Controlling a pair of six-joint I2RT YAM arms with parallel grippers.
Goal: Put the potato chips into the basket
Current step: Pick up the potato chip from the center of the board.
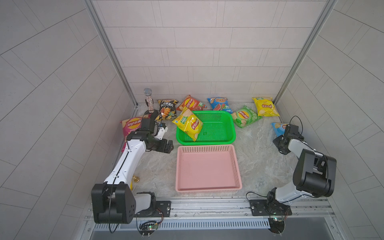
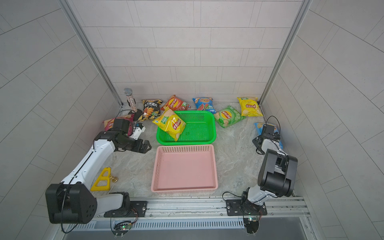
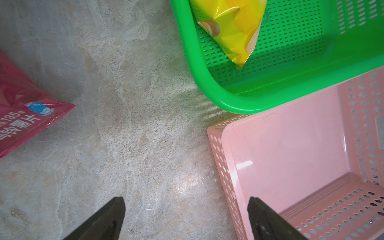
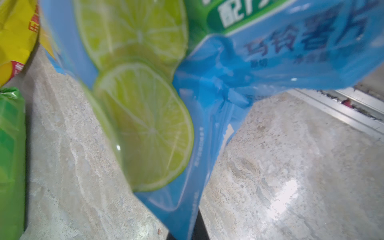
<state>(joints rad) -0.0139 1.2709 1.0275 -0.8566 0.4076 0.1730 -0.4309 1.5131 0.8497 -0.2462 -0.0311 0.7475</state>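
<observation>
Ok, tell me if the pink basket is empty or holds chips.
Empty. The pink basket has a bare floor in both top views; a yellow bag leans into the green basket.

Bright, even overhead light; soft shadows. Glare patch on table (image 4: 286,195). Right wrist view: blue bag (image 4: 207,104) blurred, close.

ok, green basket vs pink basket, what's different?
Green basket has yellow chips leaning over its rim; pink basket holds nothing. Green basket sits at the back, pink basket in front of it. Green basket's corners are rounder, pink basket's squarer. Both are perforated, open-topped plastic.
</observation>
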